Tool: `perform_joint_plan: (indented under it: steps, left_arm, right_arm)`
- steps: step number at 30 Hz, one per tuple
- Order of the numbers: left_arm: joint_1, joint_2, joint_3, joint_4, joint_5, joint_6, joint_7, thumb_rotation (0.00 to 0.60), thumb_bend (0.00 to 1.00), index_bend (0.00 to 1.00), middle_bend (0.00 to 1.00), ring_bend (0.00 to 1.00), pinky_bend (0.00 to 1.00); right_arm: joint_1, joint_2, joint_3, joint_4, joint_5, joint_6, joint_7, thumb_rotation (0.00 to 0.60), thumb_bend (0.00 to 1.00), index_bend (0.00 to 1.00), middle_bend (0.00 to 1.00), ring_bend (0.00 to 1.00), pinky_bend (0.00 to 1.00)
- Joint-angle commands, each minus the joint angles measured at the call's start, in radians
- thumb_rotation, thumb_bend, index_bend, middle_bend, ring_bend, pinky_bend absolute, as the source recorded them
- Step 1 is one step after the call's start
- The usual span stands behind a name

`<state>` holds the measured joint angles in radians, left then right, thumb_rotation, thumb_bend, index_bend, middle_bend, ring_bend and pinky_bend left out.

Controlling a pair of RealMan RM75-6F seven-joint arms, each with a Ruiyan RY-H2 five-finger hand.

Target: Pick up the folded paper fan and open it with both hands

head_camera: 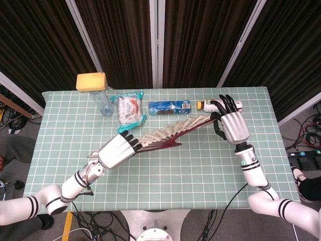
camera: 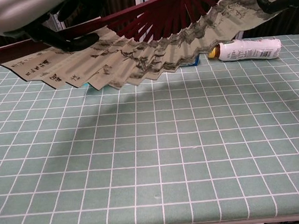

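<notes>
Holding the fan [head_camera: 173,134] spread mid-frame, our left hand [head_camera: 116,150] and right hand [head_camera: 230,123] each clamp one end; opening looks nearly done.

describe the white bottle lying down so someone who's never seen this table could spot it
Start at the far edge of the green checked table, where a row of items runs along the back. The white bottle is the rightmost one, lying on its side just past the right robot hand. Unlike the blue packet beside it, it is white with a yellow cap.
</notes>
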<state>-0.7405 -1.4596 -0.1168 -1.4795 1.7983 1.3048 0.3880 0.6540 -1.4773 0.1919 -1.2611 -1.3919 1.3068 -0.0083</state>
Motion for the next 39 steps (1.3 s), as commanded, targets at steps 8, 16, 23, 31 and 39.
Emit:
perform_joint_plan:
  steps: [8, 16, 23, 31, 39]
  left_arm:
    - [0.013, -0.046, 0.026, -0.020, -0.040, -0.095, 0.269, 0.600, 0.38, 0.62, 0.68, 0.67, 0.67]
    - [0.021, -0.081, 0.043, -0.046, -0.063, -0.143, 0.374, 0.600, 0.37, 0.55, 0.62, 0.63, 0.65]
    - [0.014, -0.073, 0.047, -0.155, -0.193, -0.276, 0.430, 0.600, 0.22, 0.35, 0.51, 0.56, 0.64]
    - [-0.010, -0.089, 0.011, -0.251, -0.393, -0.385, 0.480, 0.600, 0.00, 0.25, 0.44, 0.50, 0.61]
    - [-0.069, -0.007, -0.049, -0.369, -0.687, -0.533, 0.371, 0.600, 0.00, 0.10, 0.24, 0.23, 0.36]
  right_arm:
    - [-0.073, -0.183, -0.038, 0.284, -0.100, 0.183, -0.096, 0.600, 0.61, 0.56, 0.19, 0.00, 0.00]
    - [-0.168, -0.325, -0.073, 0.489, -0.118, 0.293, -0.052, 0.600, 0.61, 0.53, 0.18, 0.00, 0.00]
    - [-0.237, -0.334, -0.106, 0.482, -0.103, 0.261, -0.056, 0.600, 0.60, 0.44, 0.16, 0.00, 0.00]
    - [-0.261, -0.216, -0.116, 0.259, -0.019, 0.053, -0.126, 0.600, 0.53, 0.22, 0.04, 0.00, 0.00]
    - [-0.233, 0.012, -0.090, -0.099, 0.138, -0.212, -0.172, 0.600, 0.24, 0.00, 0.00, 0.00, 0.00]
